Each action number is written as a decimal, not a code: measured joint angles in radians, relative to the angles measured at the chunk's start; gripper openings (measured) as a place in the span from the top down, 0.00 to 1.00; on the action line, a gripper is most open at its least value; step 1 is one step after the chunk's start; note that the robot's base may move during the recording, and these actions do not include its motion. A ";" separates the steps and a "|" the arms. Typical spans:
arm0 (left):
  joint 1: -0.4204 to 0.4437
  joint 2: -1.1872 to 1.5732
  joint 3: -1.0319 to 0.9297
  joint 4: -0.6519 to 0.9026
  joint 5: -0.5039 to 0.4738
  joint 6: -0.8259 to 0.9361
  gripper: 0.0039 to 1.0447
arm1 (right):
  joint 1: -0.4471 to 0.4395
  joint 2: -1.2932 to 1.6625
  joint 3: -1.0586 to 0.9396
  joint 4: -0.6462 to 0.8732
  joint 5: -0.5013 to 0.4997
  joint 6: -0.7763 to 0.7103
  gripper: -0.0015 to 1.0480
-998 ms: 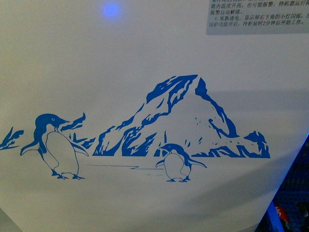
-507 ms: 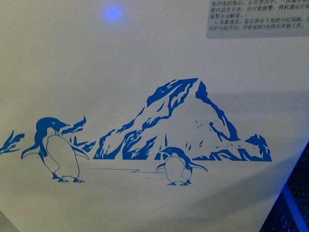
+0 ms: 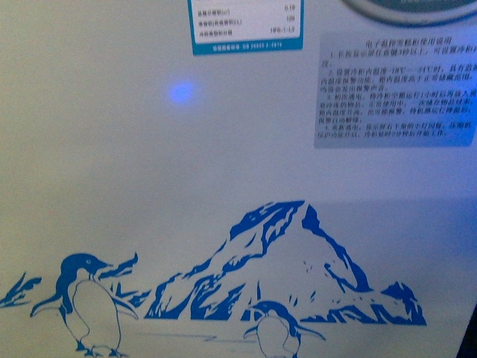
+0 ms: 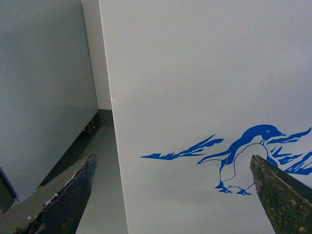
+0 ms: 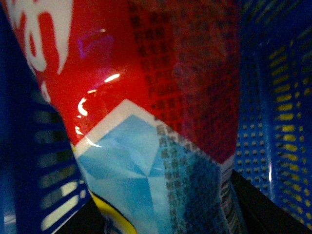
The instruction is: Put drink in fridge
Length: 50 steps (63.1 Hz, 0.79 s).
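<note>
Item, left gripper (image 4: 173,161): my fingers (image 4: 73,195) are spread wide with nothing between them, hanging just before the white front of the fridge (image 4: 195,73). Item, right gripper: its wrist view is filled by the drink (image 5: 146,97), a red and pale-blue label pressed close to the lens. I cannot tell whether the jaws are clamped on it. Around the drink stands a blue perforated basket (image 5: 278,122), so the drink is not yet in the fridge. Change noted in the front view: the penguin-and-mountain graphic (image 3: 291,268) has dropped toward the lower edge. A blue-framed label (image 3: 246,26), a grey instruction sticker (image 3: 395,89) and the rim of the oval control panel (image 3: 417,9) have come in at the top. The blue corner formerly at lower right is gone. I judge the view is climbing toward the lid, with the placing stage ahead. Only the left wrist view shows the grey cabinet (image 4: 39,87) beside the fridge and the floor (image 4: 97,170) between them. Only the right wrist view shows the drink.
</note>
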 joint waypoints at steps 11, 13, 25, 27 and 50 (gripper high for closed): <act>0.000 0.000 0.000 0.000 0.000 0.000 0.08 | 0.009 -0.383 -0.117 -0.120 -0.085 -0.027 0.58; 0.000 0.000 0.000 0.000 0.000 0.000 0.08 | 0.014 -0.525 -0.149 -0.167 -0.129 -0.027 0.58; 0.000 0.000 0.000 0.000 0.000 0.000 0.08 | 0.043 -0.996 -0.210 -0.316 -0.237 -0.016 0.58; 0.000 0.000 0.000 0.000 0.000 0.000 0.08 | 0.051 -1.085 -0.218 -0.354 -0.261 0.000 0.58; 0.000 0.000 0.000 0.000 0.000 0.000 0.08 | 0.172 -1.534 -0.332 -0.515 -0.211 0.072 0.58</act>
